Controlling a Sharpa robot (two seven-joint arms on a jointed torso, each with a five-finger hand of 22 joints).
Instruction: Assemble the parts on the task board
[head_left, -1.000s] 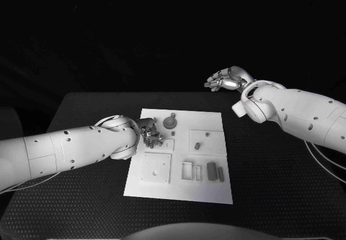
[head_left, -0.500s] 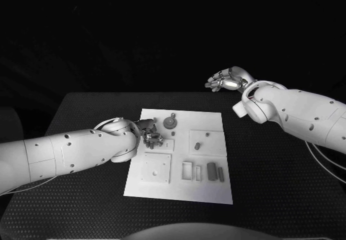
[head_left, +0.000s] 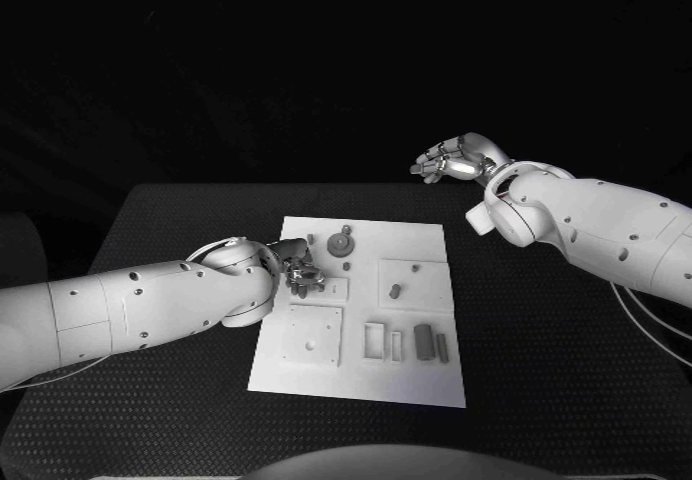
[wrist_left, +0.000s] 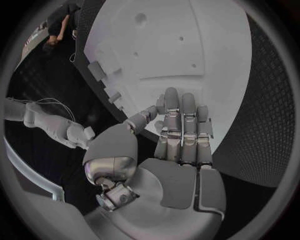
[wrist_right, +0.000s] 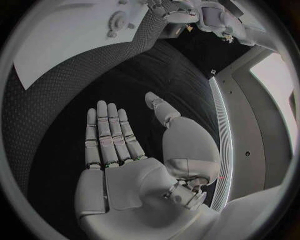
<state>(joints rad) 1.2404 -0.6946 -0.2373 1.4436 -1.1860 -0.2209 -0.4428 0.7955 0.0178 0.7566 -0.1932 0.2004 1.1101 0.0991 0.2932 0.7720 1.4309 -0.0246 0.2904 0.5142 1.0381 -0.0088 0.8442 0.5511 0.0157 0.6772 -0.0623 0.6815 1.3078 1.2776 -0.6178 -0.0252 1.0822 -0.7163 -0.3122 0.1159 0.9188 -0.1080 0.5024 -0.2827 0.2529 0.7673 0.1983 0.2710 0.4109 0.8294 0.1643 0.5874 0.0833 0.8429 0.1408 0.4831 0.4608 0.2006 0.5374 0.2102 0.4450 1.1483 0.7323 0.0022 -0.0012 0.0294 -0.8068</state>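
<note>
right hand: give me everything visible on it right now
The right hand is silver and metallic-looking, on a white arm, raised beyond the table's far edge, well away from the task board. In the right wrist view its palm faces up, fingers straight and side by side, thumb apart. It holds nothing and touches nothing.

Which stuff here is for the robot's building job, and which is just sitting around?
For the job:
task board
round grey part
small oblong part
dark bar part
left hand, over the board

Just there:
black table
right hand, empty, held away from the board
</note>
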